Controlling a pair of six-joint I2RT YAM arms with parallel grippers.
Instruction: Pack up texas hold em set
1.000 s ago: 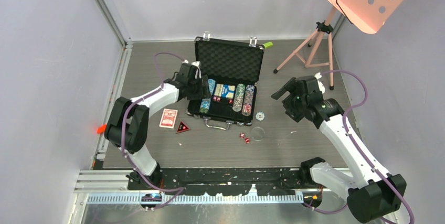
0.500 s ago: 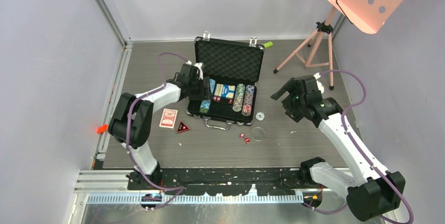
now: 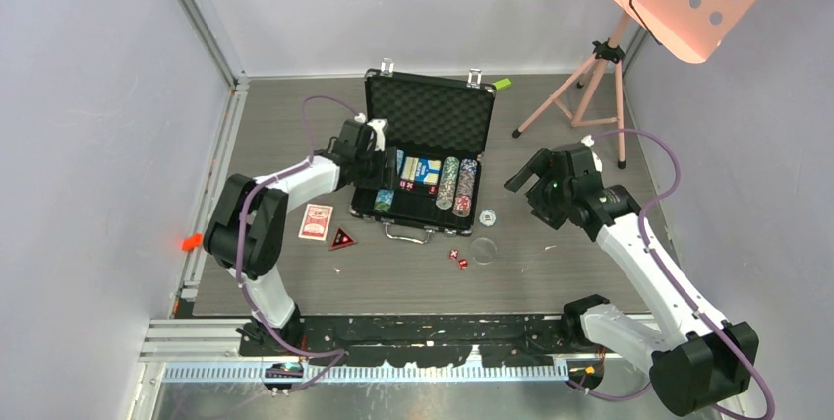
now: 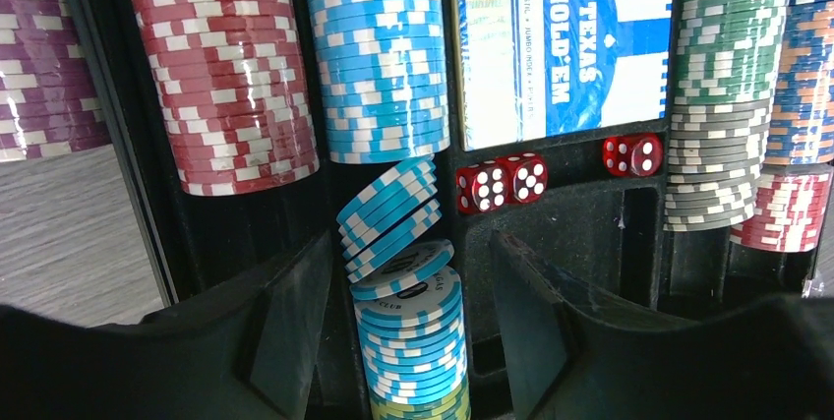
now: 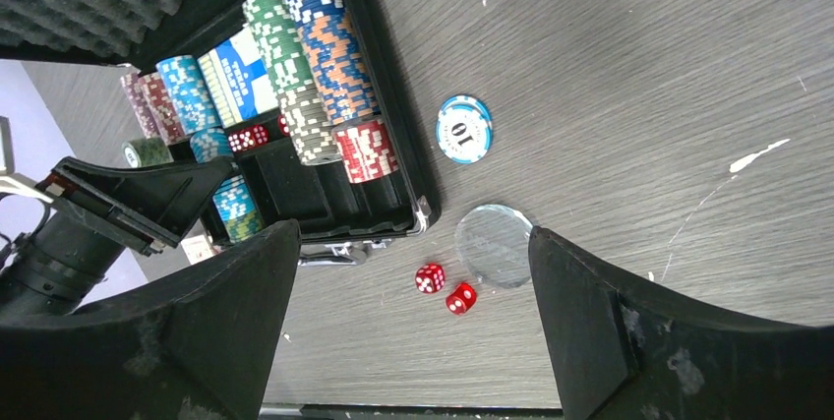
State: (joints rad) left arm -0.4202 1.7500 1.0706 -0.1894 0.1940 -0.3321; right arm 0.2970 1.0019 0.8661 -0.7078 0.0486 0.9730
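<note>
Two claws are working around the open black briefcase (image 3: pixel 430 117), which is sitting mid-table (image 3: pixel 295 282) with its foam-lined lid standing up at the far side. The left gripper (image 4: pixel 408 327) is hanging over the left part of the tray, jaws spread and gripping nothing. They are straddling a column of light-blue chips (image 4: pixel 408 346), with a gap showing on either side. Several tilted blue chips (image 4: pixel 388 211) are leaning askew on top of that column, against the blue stack beyond it. Red-and-white chips (image 4: pixel 231 66) are filling the next slot on one side. On the other side, a blue card box (image 4: pixel 561 41) and some red dice (image 4: pixel 504 182) are lying in the middle bay.

The right gripper (image 5: pixel 411 243) is hovering wide open and empty over the table to the right of the case. Below it, a loose chip (image 5: pixel 463 129), a clear disc (image 5: pixel 494 245) and two loose dice (image 5: pixel 430 277) are lying off the case's front right corner. Off the front left corner, a red-backed card deck (image 3: pixel 316 221) and a red triangle (image 3: pixel 342 238) are lying just beside each other, close to the left arm. A green block (image 3: pixel 503 84) is sitting behind the lid, and a pink tripod stand (image 3: pixel 590 86) is standing at the far right.
</note>
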